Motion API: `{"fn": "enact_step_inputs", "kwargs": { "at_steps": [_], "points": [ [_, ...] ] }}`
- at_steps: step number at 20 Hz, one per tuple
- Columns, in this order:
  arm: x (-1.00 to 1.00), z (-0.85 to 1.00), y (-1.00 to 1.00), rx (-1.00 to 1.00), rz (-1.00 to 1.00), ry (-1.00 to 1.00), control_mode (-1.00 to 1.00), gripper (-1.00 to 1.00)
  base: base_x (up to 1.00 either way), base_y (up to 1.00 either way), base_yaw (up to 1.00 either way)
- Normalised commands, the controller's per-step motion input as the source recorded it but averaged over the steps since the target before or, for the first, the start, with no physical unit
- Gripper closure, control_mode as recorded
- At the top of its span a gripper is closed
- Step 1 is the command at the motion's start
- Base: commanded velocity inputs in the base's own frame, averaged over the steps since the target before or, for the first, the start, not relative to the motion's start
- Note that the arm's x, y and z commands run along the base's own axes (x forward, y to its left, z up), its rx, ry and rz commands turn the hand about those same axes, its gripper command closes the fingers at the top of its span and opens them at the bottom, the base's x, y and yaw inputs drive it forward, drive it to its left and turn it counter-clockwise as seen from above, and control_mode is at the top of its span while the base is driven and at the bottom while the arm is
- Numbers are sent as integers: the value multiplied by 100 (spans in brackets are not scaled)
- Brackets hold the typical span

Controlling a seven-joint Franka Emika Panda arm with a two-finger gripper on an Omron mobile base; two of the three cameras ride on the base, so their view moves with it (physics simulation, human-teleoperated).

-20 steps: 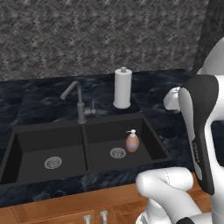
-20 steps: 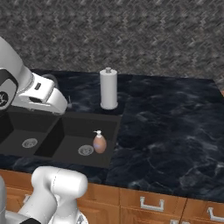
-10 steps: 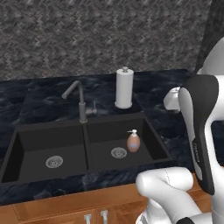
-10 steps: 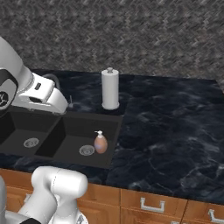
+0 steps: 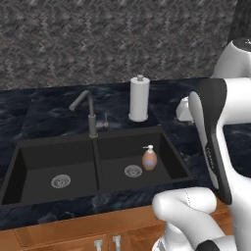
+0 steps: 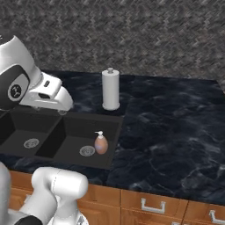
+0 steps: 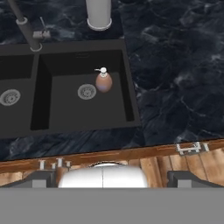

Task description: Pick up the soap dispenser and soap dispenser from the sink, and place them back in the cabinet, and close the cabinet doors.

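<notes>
A peach-orange, egg-shaped soap dispenser [image 5: 149, 159] [image 6: 101, 144] [image 7: 103, 82] with a white pump stands upright in the right basin of the black sink [image 5: 59, 157] [image 6: 66, 132] [image 7: 65, 109], beside the round steel drain. My gripper [image 7: 111, 179] hangs high above the counter's front edge and looks down on the sink. Its jaws are open wide with nothing between them, well apart from the dispenser. In the right base view, my white hand [image 6: 46, 93] hovers over the sink's left part. The cabinet and its doors are in view.
A grey gooseneck faucet [image 5: 90, 115] [image 7: 24, 26] rises behind the divider between the basins. A tall white paper-towel roll [image 5: 139, 98] [image 6: 110, 89] [image 7: 99, 13] stands on the dark marble counter [image 6: 176, 123] behind the right basin. Wooden drawer fronts [image 6: 151, 204] with small handles run below the counter.
The whole picture has drifted very slightly with the camera. The dispenser stands where it did and the jaws stay open.
</notes>
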Motion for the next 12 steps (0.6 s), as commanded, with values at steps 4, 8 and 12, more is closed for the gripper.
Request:
{"fn": "enact_step_inputs", "kwargs": {
  "at_steps": [4,8,12],
  "points": [
    [40,-41,3,0,5,4,-100,-100,0,0,0],
    [35,-41,0,0,5,3,-100,-100,0,0,0],
    [32,-36,0,0,5,4,-100,-100,0,0,0]
  ]
}}
